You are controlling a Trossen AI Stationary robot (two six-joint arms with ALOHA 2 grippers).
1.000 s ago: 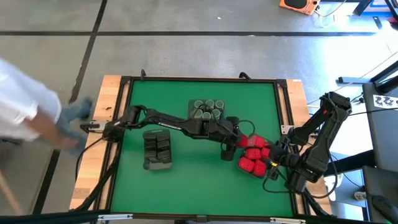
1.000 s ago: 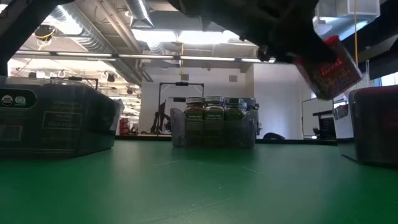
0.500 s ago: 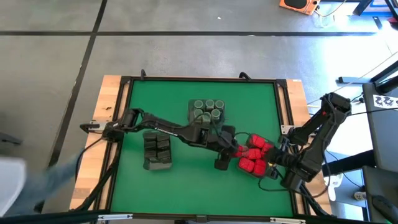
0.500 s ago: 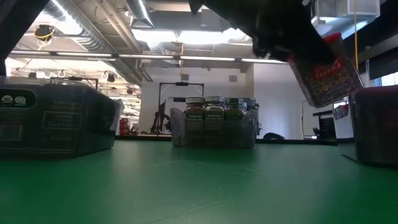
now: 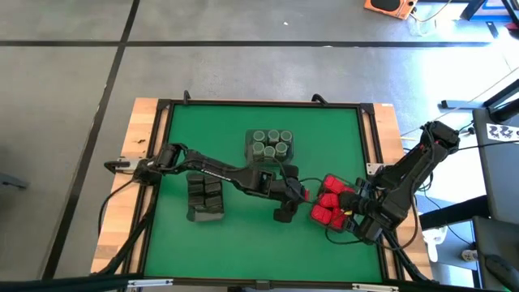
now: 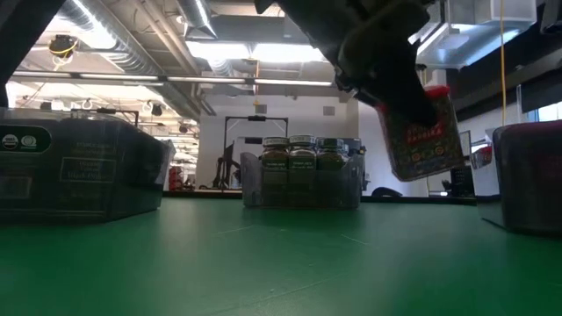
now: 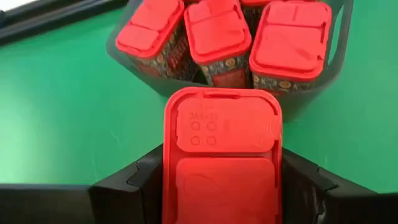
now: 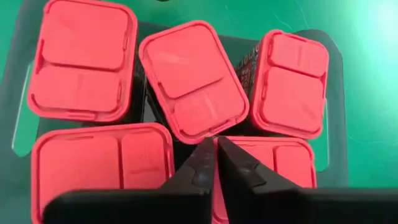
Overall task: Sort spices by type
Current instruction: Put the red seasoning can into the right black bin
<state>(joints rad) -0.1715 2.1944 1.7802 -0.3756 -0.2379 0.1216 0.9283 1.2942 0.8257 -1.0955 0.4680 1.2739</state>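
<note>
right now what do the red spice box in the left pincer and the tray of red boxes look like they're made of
The red spice box, clamped in the left pincer, looks like moulded plastic at the lid: matte, with raised lettering and hinged flap seams. Its side carries a printed label, possibly paper or film. The tray seems to be grey translucent plastic, smooth with rounded corners, though the look leaves that open.

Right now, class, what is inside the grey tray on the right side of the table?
Red boxes, standing lids up and crowding the grey tray; five lids show in the right wrist view. Its floor is covered, so anything beneath them is unseen.
</note>
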